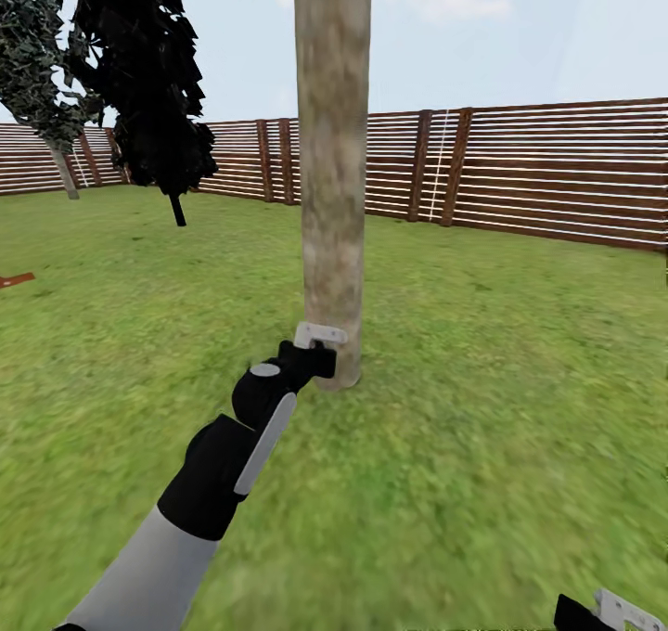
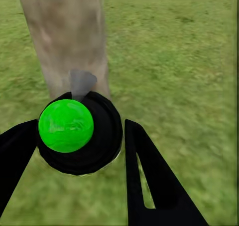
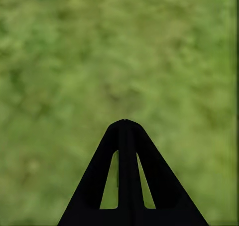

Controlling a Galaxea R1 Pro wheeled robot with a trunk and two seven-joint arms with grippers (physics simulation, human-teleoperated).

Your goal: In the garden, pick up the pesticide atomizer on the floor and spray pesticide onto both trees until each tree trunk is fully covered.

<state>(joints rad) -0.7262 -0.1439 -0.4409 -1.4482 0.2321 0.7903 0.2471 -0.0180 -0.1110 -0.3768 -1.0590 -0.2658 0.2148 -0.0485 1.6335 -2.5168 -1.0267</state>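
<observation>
No text, label, brand, number or sign can be read in any view. The tree trunk (image 1: 332, 148), the wooden fence (image 1: 557, 172) across the upper right of the head view and the grass (image 1: 510, 408) carry no lettering.

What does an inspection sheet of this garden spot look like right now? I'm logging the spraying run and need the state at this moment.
Surface: green lawn, no bare patches seen.
Job's things: pesticide atomizer, black with a green round part, held near the base of the tree trunk; a grey puff sits between them.
Clutter: a small reddish item lies at the lawn's far left.
Grippers: left gripper shut on the atomizer; right gripper shut, empty, over grass.
Cables: nothing seen.
Surroundings: brown slatted fence; dark-leaved trees in front of it.
</observation>
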